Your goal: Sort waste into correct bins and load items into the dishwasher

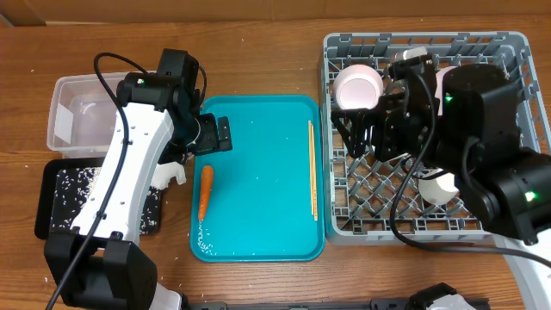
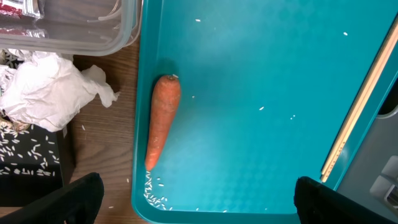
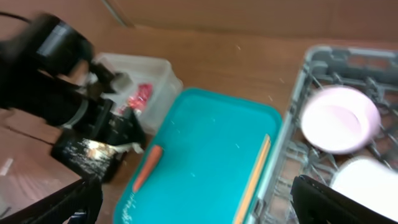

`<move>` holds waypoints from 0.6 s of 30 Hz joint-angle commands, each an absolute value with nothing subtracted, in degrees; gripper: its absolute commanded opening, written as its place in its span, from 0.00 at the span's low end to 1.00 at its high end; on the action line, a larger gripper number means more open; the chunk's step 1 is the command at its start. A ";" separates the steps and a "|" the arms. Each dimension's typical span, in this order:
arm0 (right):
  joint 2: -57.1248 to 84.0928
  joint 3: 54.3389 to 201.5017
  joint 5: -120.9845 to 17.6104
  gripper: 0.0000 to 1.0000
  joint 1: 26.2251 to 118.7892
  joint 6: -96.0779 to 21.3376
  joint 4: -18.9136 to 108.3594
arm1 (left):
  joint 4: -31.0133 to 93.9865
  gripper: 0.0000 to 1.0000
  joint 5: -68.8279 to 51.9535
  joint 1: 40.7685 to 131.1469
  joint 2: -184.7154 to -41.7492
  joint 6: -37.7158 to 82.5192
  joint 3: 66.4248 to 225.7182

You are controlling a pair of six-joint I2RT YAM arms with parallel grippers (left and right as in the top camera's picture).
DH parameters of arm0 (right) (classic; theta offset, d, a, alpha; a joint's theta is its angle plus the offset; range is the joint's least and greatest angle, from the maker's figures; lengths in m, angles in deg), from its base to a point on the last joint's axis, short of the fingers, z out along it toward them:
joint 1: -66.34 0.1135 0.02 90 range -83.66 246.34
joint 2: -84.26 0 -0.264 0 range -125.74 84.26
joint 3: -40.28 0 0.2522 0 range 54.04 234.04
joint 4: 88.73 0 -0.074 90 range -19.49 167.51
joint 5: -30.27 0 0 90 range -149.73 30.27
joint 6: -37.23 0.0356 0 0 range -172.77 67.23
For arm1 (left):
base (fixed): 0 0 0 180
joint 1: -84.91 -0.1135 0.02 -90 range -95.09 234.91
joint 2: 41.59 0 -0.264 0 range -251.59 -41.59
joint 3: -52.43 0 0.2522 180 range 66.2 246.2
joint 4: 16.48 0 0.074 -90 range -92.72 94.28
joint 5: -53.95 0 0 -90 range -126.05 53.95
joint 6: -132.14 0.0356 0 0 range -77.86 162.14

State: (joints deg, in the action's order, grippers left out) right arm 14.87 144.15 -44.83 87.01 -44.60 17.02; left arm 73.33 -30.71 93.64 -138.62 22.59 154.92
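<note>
My left tool (image 2: 202,200) hangs wide open and empty above the carrot (image 2: 160,118) on the tray (image 2: 261,62), poised to grab it, while my right tool (image 3: 199,200) gapes empty over the rack (image 3: 323,53).

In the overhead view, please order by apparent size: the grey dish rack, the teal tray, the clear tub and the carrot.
1. grey dish rack, largest.
2. teal tray.
3. clear tub, partly hidden, yet clearly smaller than the tray.
4. carrot, smallest.
</note>
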 commanded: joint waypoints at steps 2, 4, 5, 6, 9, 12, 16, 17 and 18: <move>13.43 144.80 -50.28 1.00 86.86 -45.50 16.65 | 73.31 1.00 -30.27 93.51 -138.66 22.43 154.68; 12.73 144.80 -49.77 1.00 86.86 -45.46 16.84 | 73.29 1.00 -30.27 93.51 -138.68 22.43 154.68; 12.42 144.80 -49.03 1.00 86.86 -45.46 17.37 | 73.29 1.00 -30.27 93.51 -138.66 22.43 154.68; 12.18 144.80 -48.97 1.00 86.86 -45.46 17.96 | 73.31 1.00 -30.27 93.57 -138.68 22.43 154.68; 11.72 144.80 -48.99 1.00 86.86 -45.50 18.40 | 70.69 1.00 -29.51 93.55 -138.66 21.95 154.68; 11.51 144.80 -48.99 1.00 86.86 -45.50 17.96 | 64.50 1.00 -19.98 93.57 -138.68 21.41 154.68; 11.48 144.80 -48.99 1.00 86.86 -45.50 16.47 | 64.39 1.00 -16.90 93.62 -138.68 20.36 154.68; 11.48 144.80 -48.99 1.00 86.86 -45.48 16.17 | 64.65 1.00 -16.94 93.62 -138.68 20.51 154.68; 11.48 144.80 -49.01 1.00 86.86 -45.50 15.88 | 64.65 1.00 -16.96 93.64 -138.68 20.53 154.68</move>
